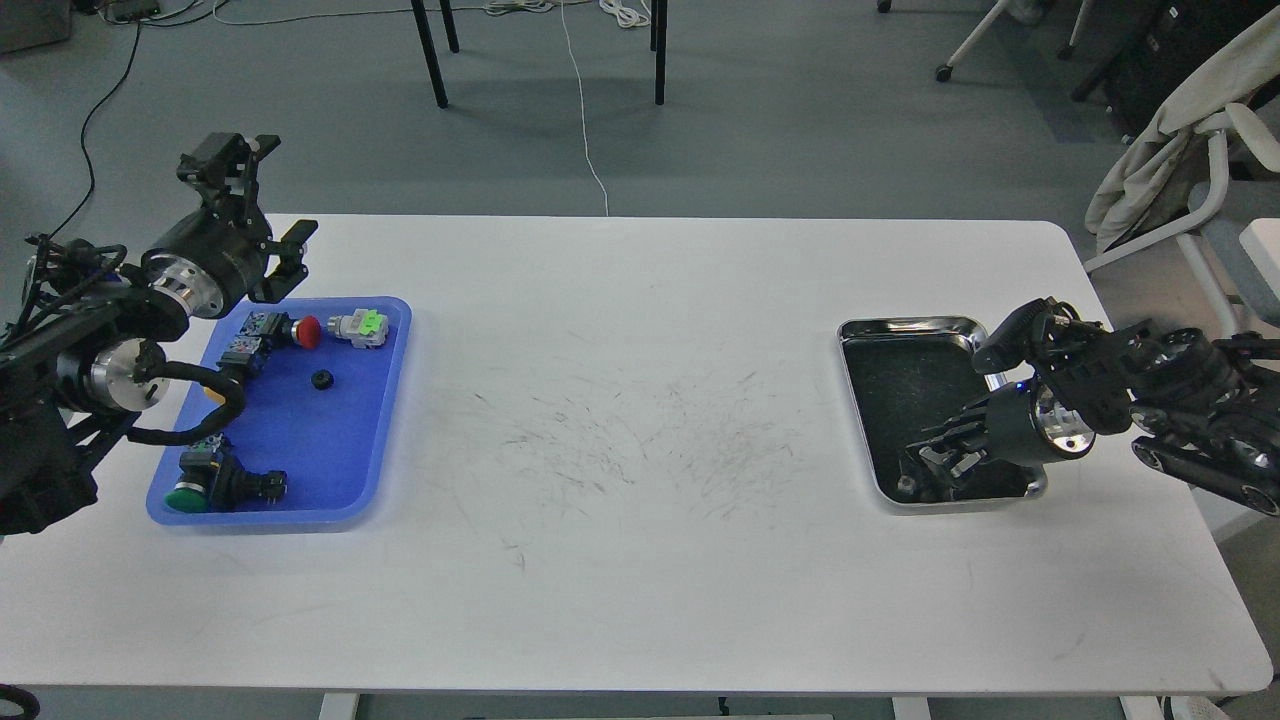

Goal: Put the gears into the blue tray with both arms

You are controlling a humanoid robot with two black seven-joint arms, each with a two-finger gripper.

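**One gear in the blue tray; right gripper down in the steel tray**

The left arm enters from the left edge and bends upward over the left end of the table. Its wrist is tilted back, so the left gripper is raised above the far-left corner of the blue tray, pointing up and away. Its two fingers stand spread apart, with nothing between them.

The blue tray sits on the left side of the table. One gear lies flat on the tray floor, right of centre and apart from the other parts. Around it are a red-capped switch, a green-tagged switch just beside it, and a green-capped switch at the near edge.

The right arm comes in from the right edge and reaches leftward and down. The right gripper is low inside the steel tray, at its near end. Its fingers are dark against the dark tray floor, so whether they are closed on something or on nothing cannot be told. A second gear is not discernible there.
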